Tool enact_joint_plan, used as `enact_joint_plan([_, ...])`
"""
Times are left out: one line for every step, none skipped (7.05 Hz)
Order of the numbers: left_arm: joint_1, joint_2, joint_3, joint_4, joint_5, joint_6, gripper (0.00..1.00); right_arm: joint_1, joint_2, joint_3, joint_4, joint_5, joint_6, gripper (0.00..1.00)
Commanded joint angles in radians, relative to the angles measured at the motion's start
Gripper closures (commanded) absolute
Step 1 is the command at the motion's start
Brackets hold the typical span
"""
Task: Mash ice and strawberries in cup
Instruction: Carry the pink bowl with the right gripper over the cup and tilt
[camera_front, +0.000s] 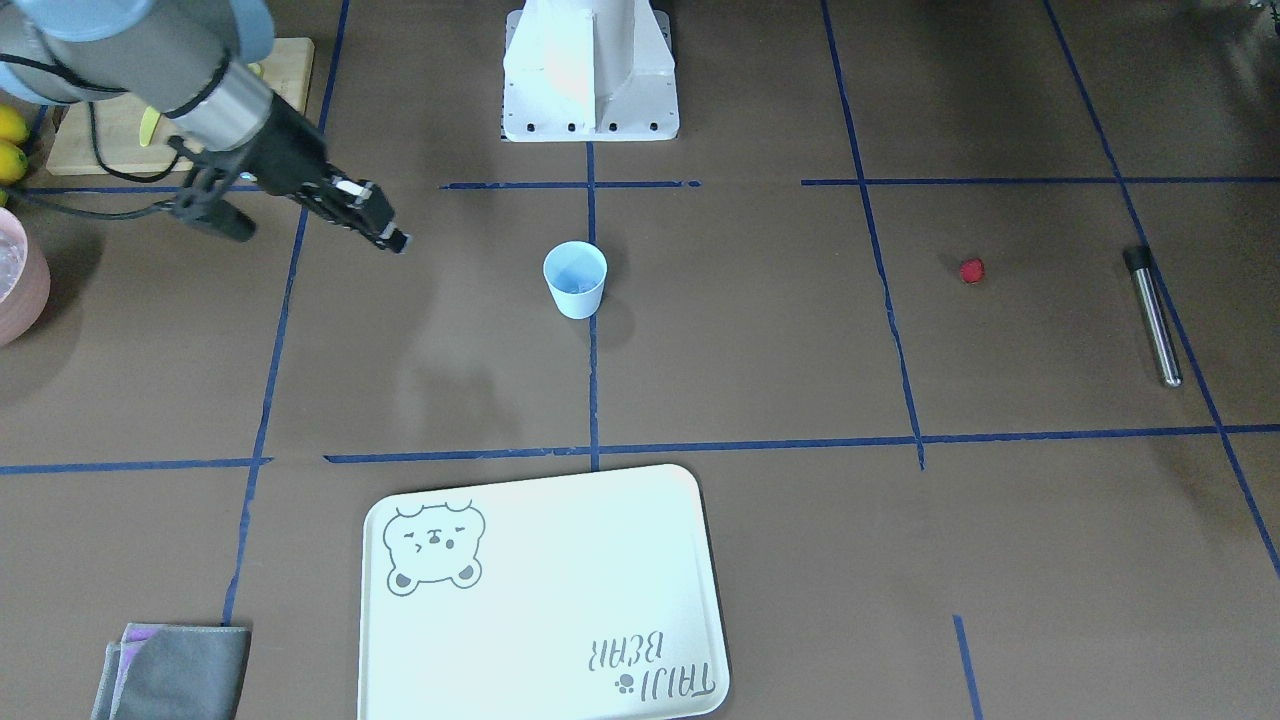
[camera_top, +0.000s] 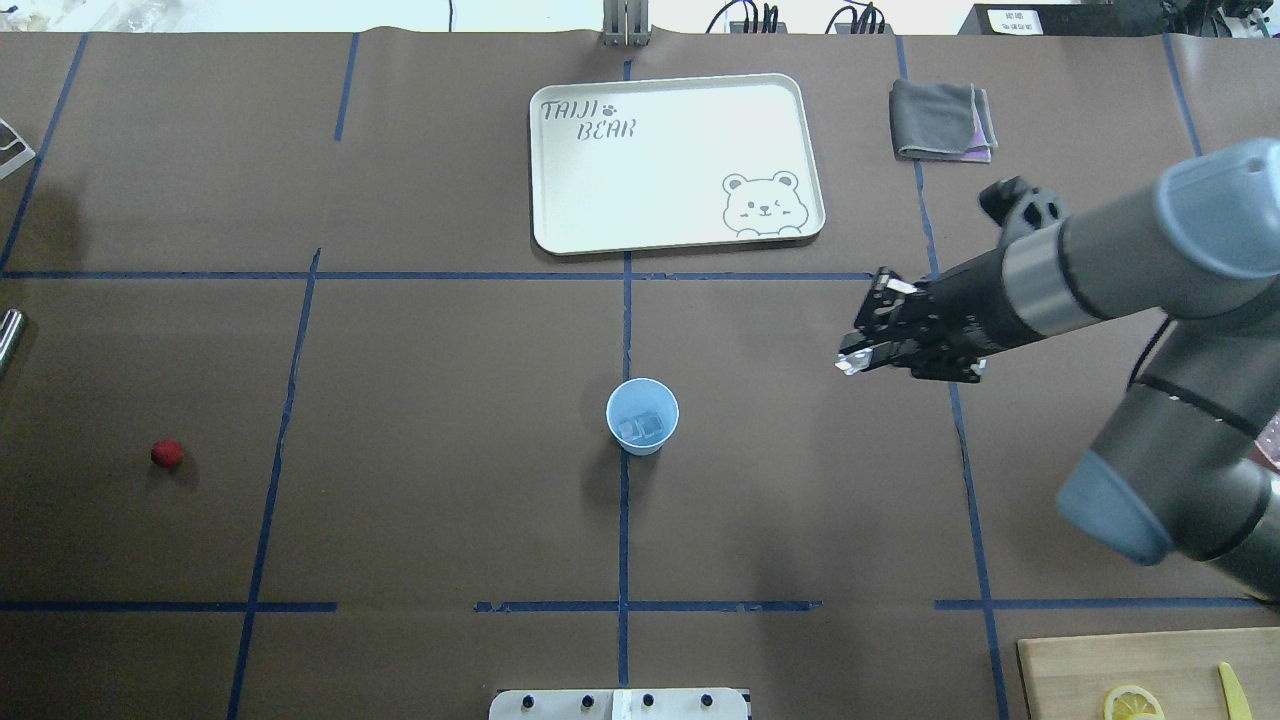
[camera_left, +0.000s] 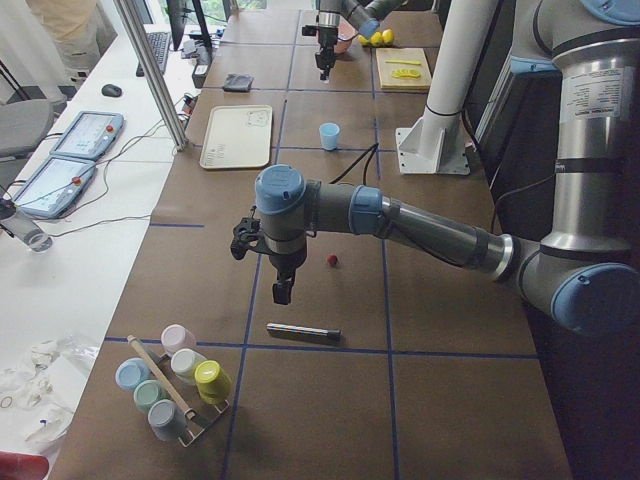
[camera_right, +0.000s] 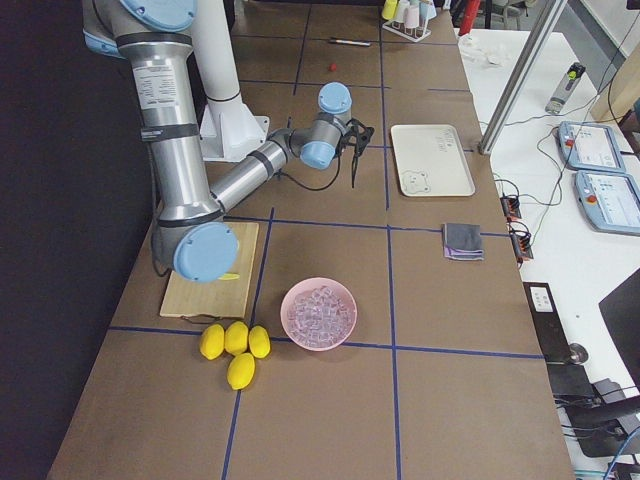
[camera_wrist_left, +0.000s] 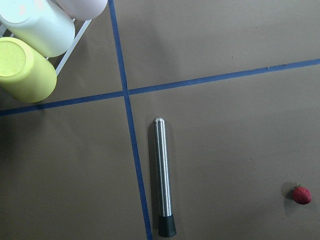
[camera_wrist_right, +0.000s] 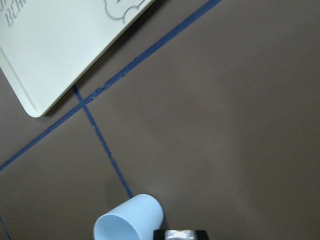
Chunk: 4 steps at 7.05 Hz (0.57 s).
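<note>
A matt brown paper sheet (camera_top: 420, 420) covers the table, lined with blue tape. The small pale blue plastic cup (camera_top: 642, 416) looks smooth and matt. The slim steel rod (camera_wrist_left: 163, 172) shines brushed, with a black rubbery tip. The cream tray (camera_top: 676, 162) has a smooth satin surface; the folded grey cloth (camera_top: 940, 120) looks soft.

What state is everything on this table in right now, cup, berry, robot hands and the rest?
cup: upright, ice inside
strawberry: loose on the table, far from the cup
metal muddler: lying flat, untouched
right gripper: in the air beside the cup, holding an ice cube, mostly closed
left gripper: above the muddler, opening unclear
tray: bare
</note>
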Motion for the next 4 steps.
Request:
enact_joint_plan([0.000,-0.001,0.006,-0.002,0.000,-0.002,0.00,-0.156,0.225,-0.106,-0.137,-0.199,0.103,1.00])
enact_joint_plan([0.000,0.000,0.009,-0.002,0.000,-0.002,0.00,-0.179,0.250,-0.137,-0.137,-0.238,0.112,1.00])
enact_joint_plan([0.002,0.000,0.013,-0.005,0.000,-0.002,0.00,-0.181,0.250,-0.137,-0.137,-0.240,0.114,1.00])
enact_joint_plan([0.002,0.000,0.011,-0.005,0.000,-0.002,0.00,-0.183,0.252,-0.137,-0.136,-0.240,0.114,1.00])
